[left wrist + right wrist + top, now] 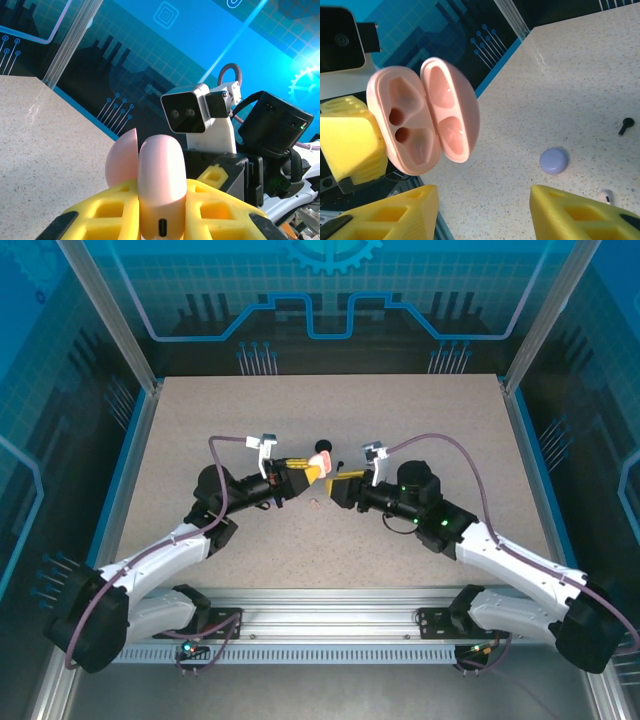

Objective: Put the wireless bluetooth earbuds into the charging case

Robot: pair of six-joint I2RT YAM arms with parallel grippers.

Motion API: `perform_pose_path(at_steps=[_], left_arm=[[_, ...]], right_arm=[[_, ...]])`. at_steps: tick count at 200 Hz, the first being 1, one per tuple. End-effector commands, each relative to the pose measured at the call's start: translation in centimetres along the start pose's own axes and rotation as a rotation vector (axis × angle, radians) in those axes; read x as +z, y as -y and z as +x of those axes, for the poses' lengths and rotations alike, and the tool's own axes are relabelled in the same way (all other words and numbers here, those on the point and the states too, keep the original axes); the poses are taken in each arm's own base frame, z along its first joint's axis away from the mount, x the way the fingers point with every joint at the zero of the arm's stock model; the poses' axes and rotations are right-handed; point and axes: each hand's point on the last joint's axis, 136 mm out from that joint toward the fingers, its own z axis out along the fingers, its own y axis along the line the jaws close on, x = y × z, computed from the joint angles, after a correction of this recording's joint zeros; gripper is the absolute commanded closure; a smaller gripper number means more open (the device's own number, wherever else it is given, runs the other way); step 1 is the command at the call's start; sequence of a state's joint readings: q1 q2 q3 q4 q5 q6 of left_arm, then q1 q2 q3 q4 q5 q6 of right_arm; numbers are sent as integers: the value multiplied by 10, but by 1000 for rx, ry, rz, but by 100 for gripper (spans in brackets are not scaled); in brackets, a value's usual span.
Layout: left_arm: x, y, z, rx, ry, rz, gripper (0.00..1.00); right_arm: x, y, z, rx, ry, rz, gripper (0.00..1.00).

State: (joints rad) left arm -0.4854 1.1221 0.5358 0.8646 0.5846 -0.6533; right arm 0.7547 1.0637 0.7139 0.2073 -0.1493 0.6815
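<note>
From the overhead camera I see both arms reaching in to meet over the middle of the table (200,420), wrists nearly nose to nose. My left pincer (161,210) is clamped on the pink case (420,117), its yellow fingers (100,212) pressed against the lower shell on either side, with the charging port facing the left wrist camera. The case is held up off the table with the lid swung open. Through the right wrist camera I look straight into it: the lid sits to the right of the base, and I can see down into the two dark hollows in the base. My right pincer (482,195) stands apart, its two yellow fingers (580,217) spread wide at the bottom of that view with nothing between them, just short of the case and not touching it. On the table beyond, a lilac case (553,160) lies closed and flat. A black earbud (626,125) lies further right, well apart from the pink case. A pale earbud (606,196) peeks out just beside the right finger, partly hidden by it, and I cannot tell its exact colour. From above, a small dark round thing (322,443) rests on the table just beyond the two pincers, and I cannot tell what it is.
</note>
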Motion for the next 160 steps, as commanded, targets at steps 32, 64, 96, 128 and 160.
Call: perform_pose_path(at_steps=[32, 64, 96, 128, 160], left_arm=[[-3, 5, -3, 20, 22, 20, 100], [-4, 4, -1, 23, 15, 13, 100], [-4, 4, -1, 22, 16, 15, 100], [-3, 4, -1, 18, 18, 16, 100], [-3, 5, -4, 20, 22, 18, 100]], right_arm=[[-6, -11, -32, -21, 111, 16, 53], [-26, -9, -37, -29, 140, 30, 54], [-37, -13, -44, -37, 167, 31, 54], [-25, -20, -48, -35, 152, 2, 56], [-12, -21, -48, -31, 131, -1, 57]])
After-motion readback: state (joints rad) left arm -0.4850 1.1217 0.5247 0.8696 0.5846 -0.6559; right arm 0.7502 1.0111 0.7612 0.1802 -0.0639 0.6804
